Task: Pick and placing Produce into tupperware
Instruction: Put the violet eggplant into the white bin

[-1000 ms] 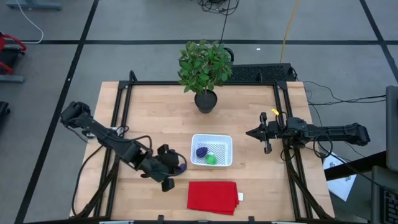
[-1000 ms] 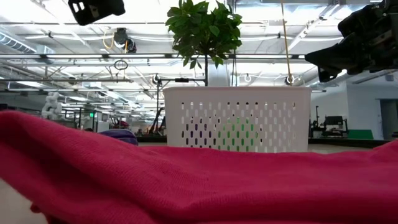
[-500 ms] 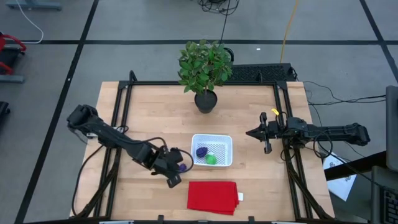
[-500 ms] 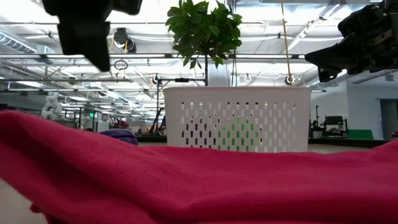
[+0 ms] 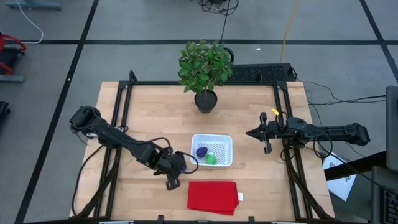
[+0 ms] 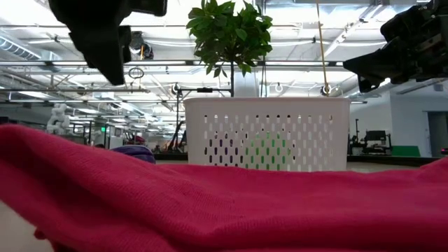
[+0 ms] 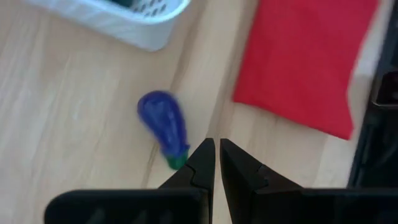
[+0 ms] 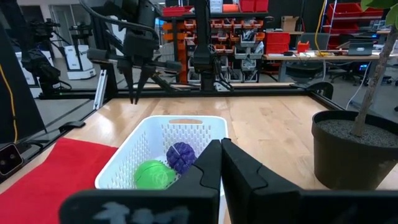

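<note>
An elongated dark purple piece of produce [image 7: 163, 124] with a green stem end lies on the wood just left of the white tupperware [image 5: 211, 150]. Inside the tupperware rest a roundish purple piece [image 8: 181, 155] and a green round one [image 8: 152, 174]. My left gripper [image 7: 216, 146] hangs shut above the table, slanting down, its tips beside the elongated piece's stem end and clear of it. In the low view it hangs high up [image 6: 112, 66]. My right gripper [image 5: 250, 132] waits shut and level at the table's right side.
A flat red cloth [image 5: 212, 196] lies near the front edge, just in front of the tupperware. A potted leafy plant [image 5: 205, 68] stands at the back middle. Black frame rails run along the table's left and right sides.
My left gripper has come down and gone toward the tupperware, tipping further downward, and stays shut. It now hangs close over the elongated purple piece, which has kept its place on the table.
</note>
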Robot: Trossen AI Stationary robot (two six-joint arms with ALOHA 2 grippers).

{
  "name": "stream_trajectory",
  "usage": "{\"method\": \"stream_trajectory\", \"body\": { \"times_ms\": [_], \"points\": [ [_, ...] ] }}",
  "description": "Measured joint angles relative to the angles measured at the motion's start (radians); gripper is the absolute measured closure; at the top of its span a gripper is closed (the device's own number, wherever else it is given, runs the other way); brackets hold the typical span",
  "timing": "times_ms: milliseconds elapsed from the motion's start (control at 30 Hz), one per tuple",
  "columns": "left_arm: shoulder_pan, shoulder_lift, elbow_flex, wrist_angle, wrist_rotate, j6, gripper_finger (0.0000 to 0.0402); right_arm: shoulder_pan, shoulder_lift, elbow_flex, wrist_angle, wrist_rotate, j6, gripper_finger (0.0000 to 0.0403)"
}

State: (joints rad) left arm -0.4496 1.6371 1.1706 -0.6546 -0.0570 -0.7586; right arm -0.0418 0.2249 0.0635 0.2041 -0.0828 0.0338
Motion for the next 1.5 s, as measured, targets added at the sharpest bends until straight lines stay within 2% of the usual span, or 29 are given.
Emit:
{"method": "stream_trajectory", "body": {
  "times_ms": [200,433,533,667,967,1100,1267,1500],
  "points": [
    [0.004,0.0,0.0,0.078,0.037,0.105,0.0376,0.0,0.0,0.0,-0.003,0.0,0.0,0.0403],
    [0.015,0.007,0.0,0.071,0.031,0.051,0.0374,0.0,0.0,0.0,-0.014,0.0,0.0,0.0403],
    [0.023,0.013,-0.002,0.057,0.031,0.029,0.0361,0.0,0.0,0.0,-0.014,0.0,0.0,0.0403],
    [0.025,0.013,-0.002,0.061,0.03,0.014,0.0306,0.0,0.0,0.0,-0.014,0.0,0.0,0.0403],
    [0.033,0.028,-0.002,0.046,0.023,0.014,0.0119,0.0,0.0,0.0,-0.024,0.0,0.0,0.0403],
    [0.04,0.05,0.0,0.019,0.029,0.018,0.0056,0.0,0.0,0.0,-0.027,0.0,0.0,0.0403],
    [0.048,0.087,0.0,-0.015,0.031,0.019,0.0019,0.0,0.005,0.0,-0.031,0.0,0.0,0.0403],
    [0.065,0.126,-0.002,-0.059,0.034,0.017,0.0023,0.0,0.024,0.0,-0.029,0.003,0.0,0.0403]
  ]
}}
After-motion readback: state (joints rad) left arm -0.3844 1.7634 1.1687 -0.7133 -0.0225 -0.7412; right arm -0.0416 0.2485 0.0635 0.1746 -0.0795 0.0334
